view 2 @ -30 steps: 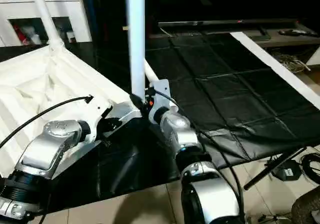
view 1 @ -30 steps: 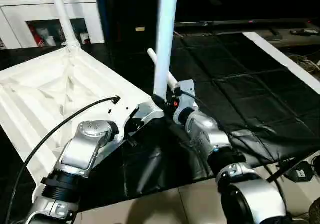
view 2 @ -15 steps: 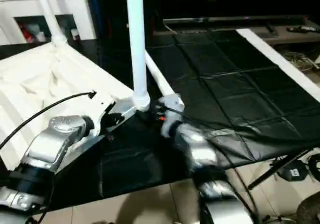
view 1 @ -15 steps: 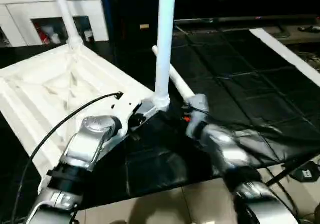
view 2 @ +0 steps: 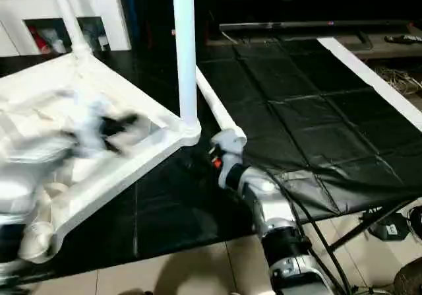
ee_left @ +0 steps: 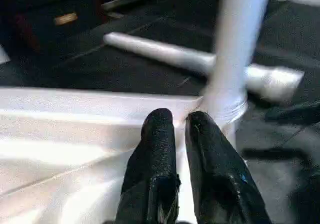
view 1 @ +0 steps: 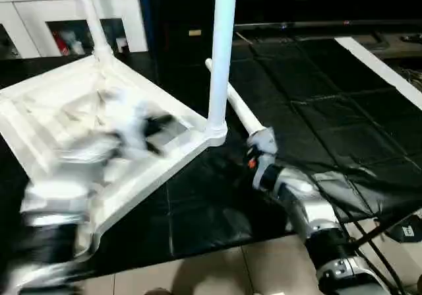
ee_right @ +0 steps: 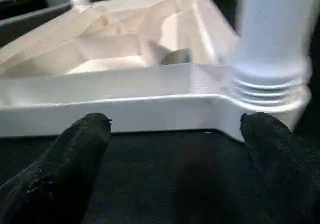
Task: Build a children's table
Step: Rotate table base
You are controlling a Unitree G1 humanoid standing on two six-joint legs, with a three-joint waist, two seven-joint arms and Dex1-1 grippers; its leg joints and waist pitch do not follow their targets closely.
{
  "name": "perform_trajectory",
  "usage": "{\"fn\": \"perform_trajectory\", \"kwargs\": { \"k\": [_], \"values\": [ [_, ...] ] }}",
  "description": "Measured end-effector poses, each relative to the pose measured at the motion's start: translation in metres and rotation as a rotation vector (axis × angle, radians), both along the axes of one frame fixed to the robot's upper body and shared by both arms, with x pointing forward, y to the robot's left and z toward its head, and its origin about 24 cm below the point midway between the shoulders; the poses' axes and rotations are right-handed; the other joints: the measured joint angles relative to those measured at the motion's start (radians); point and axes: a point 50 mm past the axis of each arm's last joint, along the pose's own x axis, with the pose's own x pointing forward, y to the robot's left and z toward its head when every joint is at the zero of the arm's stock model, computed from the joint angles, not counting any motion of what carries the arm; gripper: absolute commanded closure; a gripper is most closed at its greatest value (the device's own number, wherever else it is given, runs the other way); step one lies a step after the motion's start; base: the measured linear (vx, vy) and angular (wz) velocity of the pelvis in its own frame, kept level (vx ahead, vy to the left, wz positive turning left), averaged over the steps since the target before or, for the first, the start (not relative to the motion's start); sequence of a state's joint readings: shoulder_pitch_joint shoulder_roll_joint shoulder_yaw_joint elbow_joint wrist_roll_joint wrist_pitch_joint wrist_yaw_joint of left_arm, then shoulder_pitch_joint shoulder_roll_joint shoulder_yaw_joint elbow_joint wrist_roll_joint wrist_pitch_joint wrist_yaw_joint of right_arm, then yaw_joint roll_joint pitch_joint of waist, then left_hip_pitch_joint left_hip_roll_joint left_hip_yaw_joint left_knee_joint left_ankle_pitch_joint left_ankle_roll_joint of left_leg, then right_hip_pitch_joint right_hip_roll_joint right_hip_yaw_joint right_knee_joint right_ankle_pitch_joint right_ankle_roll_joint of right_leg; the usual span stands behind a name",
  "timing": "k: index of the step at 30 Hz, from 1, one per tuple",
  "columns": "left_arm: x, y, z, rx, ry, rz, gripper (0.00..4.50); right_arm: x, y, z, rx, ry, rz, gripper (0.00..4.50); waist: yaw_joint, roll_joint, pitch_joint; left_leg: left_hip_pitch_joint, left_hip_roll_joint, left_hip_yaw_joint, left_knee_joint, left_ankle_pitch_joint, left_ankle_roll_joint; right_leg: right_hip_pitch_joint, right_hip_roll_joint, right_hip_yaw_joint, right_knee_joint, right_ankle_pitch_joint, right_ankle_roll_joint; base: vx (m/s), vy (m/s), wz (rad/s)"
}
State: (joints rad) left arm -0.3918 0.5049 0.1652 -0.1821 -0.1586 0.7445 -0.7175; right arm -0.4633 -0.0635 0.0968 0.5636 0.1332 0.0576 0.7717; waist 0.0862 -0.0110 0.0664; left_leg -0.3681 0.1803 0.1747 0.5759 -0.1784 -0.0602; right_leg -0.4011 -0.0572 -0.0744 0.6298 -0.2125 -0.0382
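1. Reading outward from the table top [view 1: 59, 120], our landmark: it lies upside down on the black sheet [view 1: 316, 110], ribbed underside up, with the white cabinet [view 1: 39, 11] behind it.
2. Far-corner leg [view 1: 92, 18] stands upright in its socket.
3. Our left gripper [ee_left: 175, 126] hangs over the top's ribs near the right-hand corner, smeared by motion; fingers nearly together, nothing between them.
4. Near-corner leg [view 1: 221, 51] stands upright in the right-hand corner socket [ee_right: 267, 91].
5. Loose leg [view 1: 234, 103] lies flat on the sheet just behind that corner.
6. Our right gripper [ee_right: 175, 129] sits just off that corner, fingers spread wide, empty.
7. We judge the parts light, stiff, smooth, probably slippery plastic; grab the loose leg mid-tube, and steady the top by its rim.
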Motion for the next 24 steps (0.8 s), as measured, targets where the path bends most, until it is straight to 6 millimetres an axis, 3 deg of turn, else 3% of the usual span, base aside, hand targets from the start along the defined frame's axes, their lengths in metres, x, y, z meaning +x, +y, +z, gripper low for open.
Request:
{"fn": "perform_trajectory", "kwargs": {
  "k": [1, 4, 11, 16, 24],
  "values": [
    [-0.004, 0.012, 0.001, 0.040, 0.014, 0.028, 4.22, 0.000, 0.002, 0.000, -0.013, -0.007, 0.011, 0.00, -0.001, 0.000, 0.000, 0.001, 0.000, 0.000, 0.000, 0.000, 0.000, 0.000, 0.000, 0.000, 0.000, 0.000, 0.000, 0.000, 0.000, 0.00],
    [-0.015, 0.053, 0.004, 0.173, 0.054, 0.170, 4.34, -0.001, 0.006, -0.005, -0.035, 0.000, 0.004, 0.00, 0.001, 0.000, 0.000, 0.001, 0.000, -0.001, 0.000, 0.000, -0.001, 0.001, 0.001, 0.000, 0.000, 0.000, 0.000, 0.000, 0.000, 0.00],
    [-0.035, 0.111, -0.011, 0.472, 0.177, 0.423, 4.43, 0.003, 0.028, -0.004, -0.076, 0.031, 0.005, 0.00, 0.006, 0.004, 0.001, 0.000, -0.001, -0.002, 0.002, 0.000, -0.001, 0.002, 0.001, 0.001, 0.000, 0.001, 0.000, 0.000, 0.000, 0.00],
    [-0.040, 0.118, -0.035, 0.530, 0.260, 0.435, 4.43, 0.008, 0.028, -0.010, -0.144, 0.047, -0.033, 0.00, 0.019, 0.005, 0.001, 0.000, -0.001, -0.003, 0.003, 0.000, -0.001, 0.004, 0.000, 0.001, 0.000, 0.001, 0.000, 0.000, 0.000, 0.00],
    [-0.046, 0.113, -0.063, 0.581, 0.359, 0.354, 4.43, 0.012, 0.039, -0.010, -0.151, 0.063, -0.029, 0.00, 0.014, 0.010, 0.000, 0.001, -0.001, -0.003, 0.004, 0.000, -0.001, 0.004, 0.001, 0.002, 0.001, 0.003, 0.000, 0.000, 0.000, 0.00]
  ]
}}
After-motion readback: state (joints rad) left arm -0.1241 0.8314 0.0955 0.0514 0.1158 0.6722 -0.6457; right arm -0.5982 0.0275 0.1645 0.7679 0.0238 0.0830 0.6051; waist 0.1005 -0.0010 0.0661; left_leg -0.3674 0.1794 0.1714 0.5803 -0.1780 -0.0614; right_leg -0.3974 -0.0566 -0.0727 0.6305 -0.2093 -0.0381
